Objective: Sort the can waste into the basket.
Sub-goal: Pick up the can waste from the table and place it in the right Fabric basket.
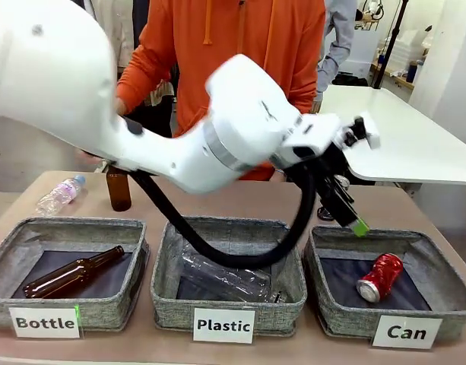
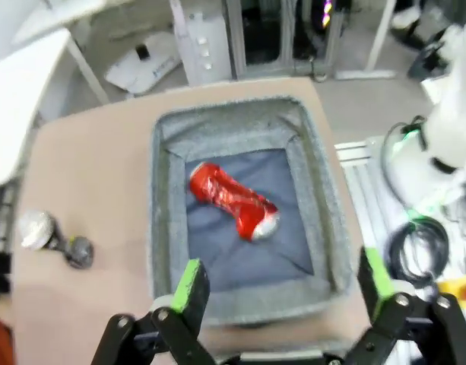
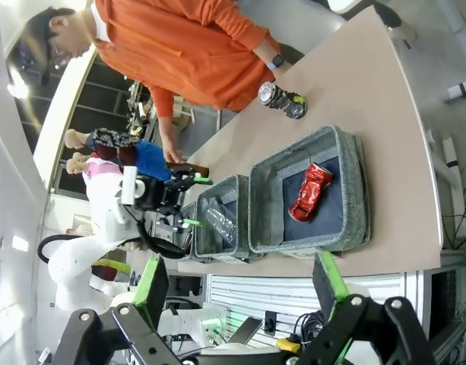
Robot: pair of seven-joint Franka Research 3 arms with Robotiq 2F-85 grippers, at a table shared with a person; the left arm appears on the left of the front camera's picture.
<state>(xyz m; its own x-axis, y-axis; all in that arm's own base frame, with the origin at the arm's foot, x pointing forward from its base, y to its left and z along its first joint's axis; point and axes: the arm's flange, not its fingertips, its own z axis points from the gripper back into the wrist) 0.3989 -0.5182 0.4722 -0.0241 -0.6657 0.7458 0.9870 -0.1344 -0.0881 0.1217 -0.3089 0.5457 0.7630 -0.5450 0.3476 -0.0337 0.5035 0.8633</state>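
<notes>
Left gripper (image 2: pixel 282 287): my jaws stand wide apart, empty, above the Can basket (image 2: pixel 166 228). Right gripper (image 3: pixel 240 283): jaws wide apart, empty, well back from that basket. Basket contents: one red can (image 2: pixel 233 199). Black can (image 2: pixel 54 236): on the table (image 2: pixel 103 175) just beyond the basket's far wall.

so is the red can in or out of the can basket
In: the red can lies on its side on the dark bottom of the basket labelled Can.

Brown bottle (image 1: pixel 73 274) lies in the Bottle bin (image 1: pixel 65 225); Plastic bin (image 1: pixel 280 315) holds seemingly a clear bottle (image 1: pixel 221 280)
</notes>
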